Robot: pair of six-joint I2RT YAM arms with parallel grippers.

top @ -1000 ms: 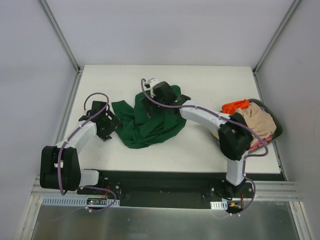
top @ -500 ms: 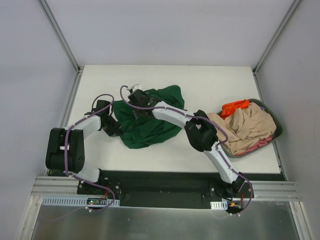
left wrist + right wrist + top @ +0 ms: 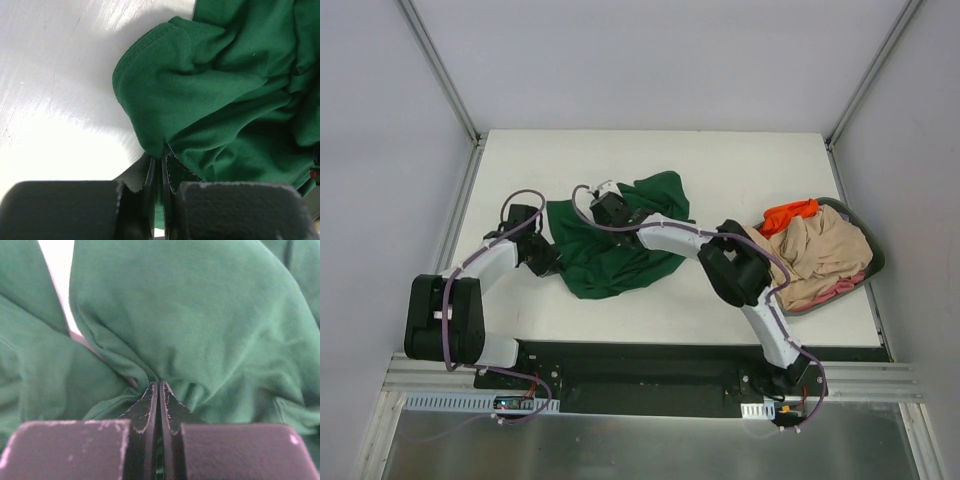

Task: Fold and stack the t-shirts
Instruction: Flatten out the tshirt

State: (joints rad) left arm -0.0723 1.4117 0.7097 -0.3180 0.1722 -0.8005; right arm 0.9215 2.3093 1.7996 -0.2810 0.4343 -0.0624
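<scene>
So the green t-shirt (image 3: 615, 262) sits crumpled mid-left on the table (image 3: 750, 170), left gripper (image 3: 544, 260) pinching its left edge, right gripper (image 3: 610, 212) clamped on a far fold, cloth bunched between them.

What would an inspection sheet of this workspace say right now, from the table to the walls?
Surface: white table, no stains seen.
Job's things: green t-shirt crumpled on table; beige t-shirt, orange t-shirt, pink t-shirt heaped in basket.
Clutter: nothing seen.
Grippers: left gripper and right gripper both shut on the green t-shirt.
Cables: purple cables run in loose loops.
Surroundings: white walls, metal frame posts.
</scene>
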